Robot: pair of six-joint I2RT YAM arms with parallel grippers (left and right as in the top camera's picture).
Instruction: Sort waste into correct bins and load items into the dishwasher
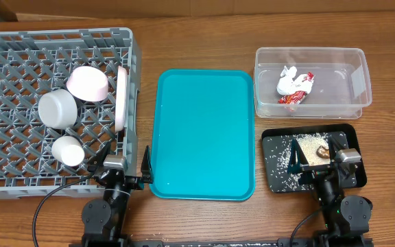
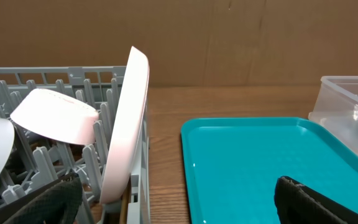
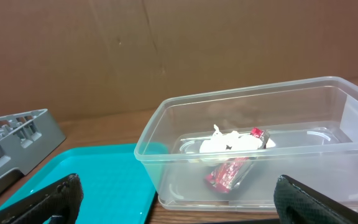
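1. Up ahead and to the left of the left gripper [image 1: 123, 163], the grey dish rack [image 1: 5, 48] holds a tilted small plate [image 1: 88, 82], a bowl [image 1: 59, 108] and a small cup [image 1: 68, 150]. The large plate [image 1: 121, 98] stands on edge against the rack's right wall.
2. Left gripper: jaws spread wide with nothing in them. It sits by the rack's near right corner, with a strip of wooden table [image 1: 146, 103] running ahead.
3. The teal tray [image 1: 204, 130] lies between the two grippers.
4. Right gripper [image 1: 321, 161]: also wide, also holding nothing. It hangs over the black tray [image 1: 276, 147], with the rice grains [image 1: 310, 144] and brown lump [image 1: 324, 149] right under it.
5. Straight ahead of it is the clear tub [image 1: 341, 58], with the wrapper [image 1: 300, 94] and tissue [image 1: 288, 81] touching inside.
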